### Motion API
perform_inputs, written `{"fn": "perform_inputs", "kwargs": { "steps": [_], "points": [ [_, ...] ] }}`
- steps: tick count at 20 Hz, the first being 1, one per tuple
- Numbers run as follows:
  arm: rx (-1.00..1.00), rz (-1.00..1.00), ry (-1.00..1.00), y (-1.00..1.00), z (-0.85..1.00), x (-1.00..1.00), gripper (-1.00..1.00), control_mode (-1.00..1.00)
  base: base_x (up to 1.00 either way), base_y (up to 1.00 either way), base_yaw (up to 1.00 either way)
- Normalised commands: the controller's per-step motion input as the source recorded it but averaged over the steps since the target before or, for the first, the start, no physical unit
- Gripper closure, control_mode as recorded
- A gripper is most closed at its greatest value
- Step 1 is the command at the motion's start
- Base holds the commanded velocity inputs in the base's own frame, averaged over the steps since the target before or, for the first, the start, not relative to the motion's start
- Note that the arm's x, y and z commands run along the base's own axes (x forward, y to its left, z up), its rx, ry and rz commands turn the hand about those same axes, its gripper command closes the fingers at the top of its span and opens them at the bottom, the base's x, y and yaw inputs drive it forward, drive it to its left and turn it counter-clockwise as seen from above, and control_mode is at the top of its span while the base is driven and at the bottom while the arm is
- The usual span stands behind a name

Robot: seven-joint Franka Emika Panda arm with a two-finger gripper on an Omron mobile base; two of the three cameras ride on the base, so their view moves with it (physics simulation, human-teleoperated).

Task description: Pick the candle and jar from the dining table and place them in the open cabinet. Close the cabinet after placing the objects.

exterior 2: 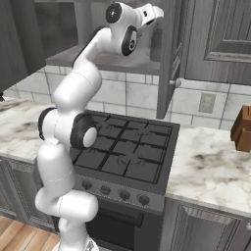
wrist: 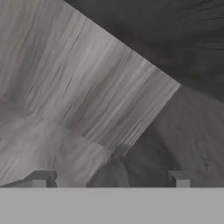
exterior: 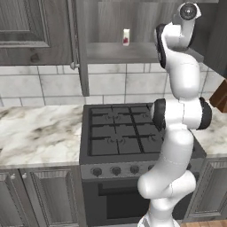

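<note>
My arm reaches up into the open dark grey wall cabinet (exterior: 115,52) above the stove, and my white hand (exterior 2: 150,12) passes behind its open door (exterior 2: 169,63). In the hand view my gripper (wrist: 110,178) is open, its two fingertips (wrist: 40,178) far apart with nothing between them, facing the grey wood corner of the cabinet interior (wrist: 87,87). A small white carton with a red mark (exterior: 126,37) stands on the cabinet shelf. The candle, the jar and the dining table are out of view.
Below the cabinet is a black gas stove (exterior: 122,133) with an oven, flanked by marble counters (exterior: 37,133). A brown block (exterior 2: 242,128) stands on the right counter. Another closed wall cabinet door (exterior: 26,26) hangs at the left. The tiled wall (exterior 2: 132,93) carries an outlet (exterior 2: 207,102).
</note>
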Motion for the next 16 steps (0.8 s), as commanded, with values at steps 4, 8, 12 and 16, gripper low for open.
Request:
{"fn": "perform_inputs", "kwargs": {
  "steps": [4, 8, 12, 16],
  "points": [
    [0.0, 0.0, 0.2, 0.0, 0.29, -0.13, -1.0, -1.0, 0.0, 0.0, 0.0],
    [0.0, 0.0, 0.08, 0.0, 0.0, -0.54, -1.0, -1.0, 0.0, 0.0, 0.0],
    [0.0, 0.0, 0.0, 0.0, 0.0, -0.9, -1.0, -1.0, 0.0, 0.0, 0.0],
    [0.0, 0.0, 0.0, 0.0, 0.0, -1.0, -1.0, -1.0, 0.0, 0.0, 0.0]
  ]
}}
